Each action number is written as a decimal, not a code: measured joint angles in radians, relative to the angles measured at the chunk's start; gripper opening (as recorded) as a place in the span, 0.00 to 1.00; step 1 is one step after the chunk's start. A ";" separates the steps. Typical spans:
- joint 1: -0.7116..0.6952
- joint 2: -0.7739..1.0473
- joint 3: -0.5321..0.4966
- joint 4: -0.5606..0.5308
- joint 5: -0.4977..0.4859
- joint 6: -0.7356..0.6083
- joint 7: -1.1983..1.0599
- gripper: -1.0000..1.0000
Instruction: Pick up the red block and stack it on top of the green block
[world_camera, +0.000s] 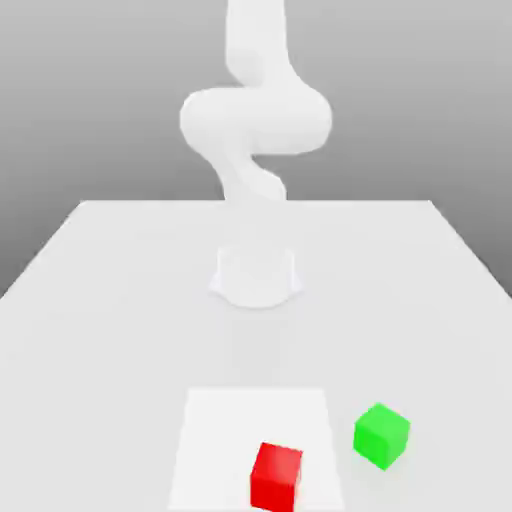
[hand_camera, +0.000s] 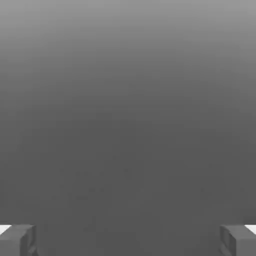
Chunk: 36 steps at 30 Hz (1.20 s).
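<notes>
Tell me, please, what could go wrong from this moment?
The red block sits at the near edge of the white patch, so the arm may need a long reach. The green block is turned at an angle, so the red one could land twisted on it and tip. The tool is open with nothing between its fingers, and a poorly centred grasp might push the block away.

The red block (world_camera: 276, 478) sits on the white patch — slightly turned. The green block (world_camera: 381, 436) lies apart — angled, toward the exterior view's right.

Smooth white arm (world_camera: 256, 120) with rounded segments.
</notes>
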 joint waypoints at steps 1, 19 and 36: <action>-0.005 0.039 0.006 -0.007 -0.002 0.015 0.013 0.50; -0.042 0.695 0.072 -0.117 -0.047 0.262 0.243 0.50; -0.010 1.101 0.045 -0.127 -0.071 0.500 0.330 0.00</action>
